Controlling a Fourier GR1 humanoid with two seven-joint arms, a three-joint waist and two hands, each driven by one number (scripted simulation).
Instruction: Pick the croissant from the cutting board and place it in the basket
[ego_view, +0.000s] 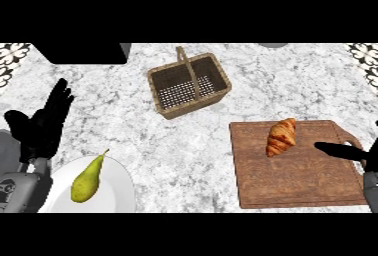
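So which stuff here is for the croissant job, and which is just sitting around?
For the job:
croissant
cutting board
basket
right hand

Just sitting around:
pear
plate
left hand, resting open at the left

We see a white table (295, 85) veined in grey marble, a golden-brown croissant (281, 137) with darker ridged stripes on a reddish-brown wood-grained cutting board (295, 175), and a dull brown woven basket (189, 85) with a pale meshed floor. A yellow-green pear (87, 181) lies on a white plate (118, 197). Both the left hand (40, 125) and the right hand (343, 150) are black.
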